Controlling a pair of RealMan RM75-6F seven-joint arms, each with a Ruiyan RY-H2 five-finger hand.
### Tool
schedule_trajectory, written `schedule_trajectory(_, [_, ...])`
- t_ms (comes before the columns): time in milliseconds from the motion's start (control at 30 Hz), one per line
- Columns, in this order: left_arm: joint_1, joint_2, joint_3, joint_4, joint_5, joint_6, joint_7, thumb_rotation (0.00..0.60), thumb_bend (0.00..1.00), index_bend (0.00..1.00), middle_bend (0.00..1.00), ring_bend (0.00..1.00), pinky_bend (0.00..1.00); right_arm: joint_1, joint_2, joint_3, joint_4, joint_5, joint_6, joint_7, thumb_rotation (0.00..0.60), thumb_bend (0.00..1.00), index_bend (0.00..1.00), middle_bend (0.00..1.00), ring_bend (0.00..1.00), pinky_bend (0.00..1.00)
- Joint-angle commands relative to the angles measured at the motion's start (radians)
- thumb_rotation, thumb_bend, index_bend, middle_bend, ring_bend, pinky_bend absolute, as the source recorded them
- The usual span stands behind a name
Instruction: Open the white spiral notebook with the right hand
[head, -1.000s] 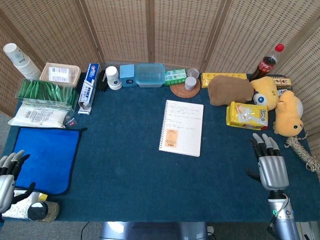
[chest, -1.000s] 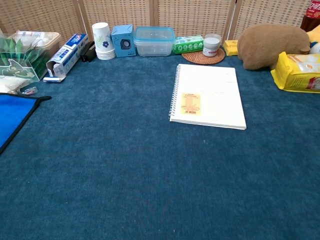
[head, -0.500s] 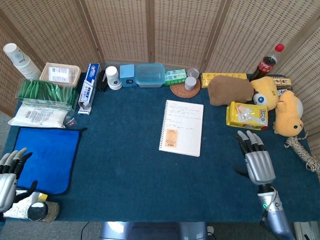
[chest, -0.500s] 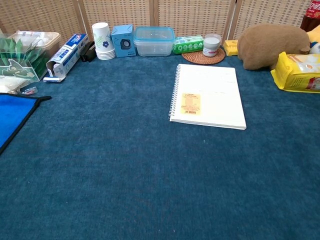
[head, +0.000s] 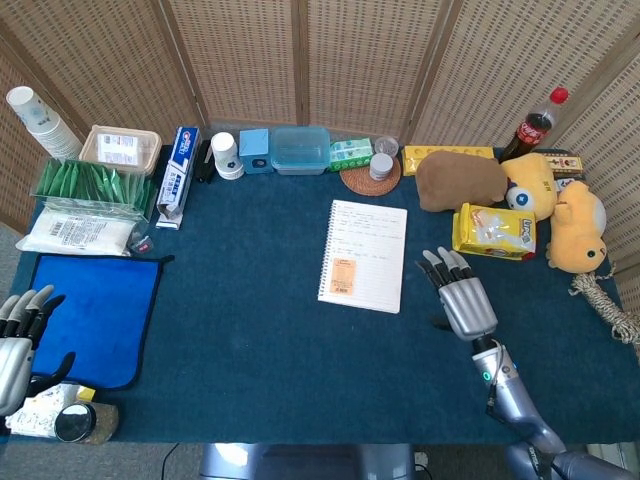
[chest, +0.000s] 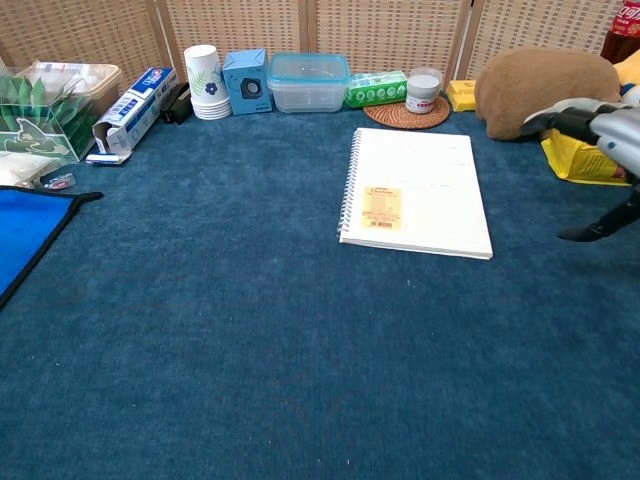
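Note:
The white spiral notebook (head: 364, 254) (chest: 417, 192) lies closed and flat on the blue table cover, spiral along its left edge, an orange sticker low on its cover. My right hand (head: 459, 295) (chest: 598, 134) hovers just right of the notebook, fingers spread and extended, holding nothing and not touching it. My left hand (head: 20, 340) sits at the near left edge beside the blue cloth, fingers apart and empty; the chest view does not show it.
Right of the notebook lie a yellow snack bag (head: 494, 231), a brown plush (head: 458, 180) and yellow plush toys (head: 575, 228). Along the back stand a clear lidded box (head: 299, 149), a coaster with a jar (head: 372, 175), cups (head: 227, 156) and a toothpaste box (head: 178, 173). A blue cloth (head: 93, 312) lies left.
My right hand has moved left and forward from the table's right edge to just beside the notebook, entering the chest view. The left hand has barely shifted. The notebook has stayed still.

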Motion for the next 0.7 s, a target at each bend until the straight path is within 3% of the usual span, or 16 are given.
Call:
schedule_trajectory(33, [-0.006, 0.0, -0.003, -0.003, -0.006, -0.008, 0.004, 0.6, 0.3, 0.2, 0.08, 0.02, 0.0, 0.043, -0.06, 0.006, 0.093, 0.01, -0.041, 0.044, 0.6, 0.08, 0.13, 0.15, 0.03, 0.12])
schedule_trajectory(333, [-0.018, -0.006, -0.007, 0.0, -0.027, -0.028, 0.01, 0.6, 0.3, 0.2, 0.08, 0.02, 0.0, 0.094, -0.148, -0.002, 0.268, 0.013, -0.075, 0.108, 0.6, 0.08, 0.13, 0.15, 0.03, 0.12])
schedule_trajectory(700, [-0.024, -0.018, -0.007, 0.025, -0.045, -0.042, -0.011, 0.6, 0.3, 0.2, 0.08, 0.02, 0.0, 0.131, -0.214, -0.011, 0.375, 0.026, -0.109, 0.126, 0.6, 0.08, 0.13, 0.15, 0.03, 0.12])
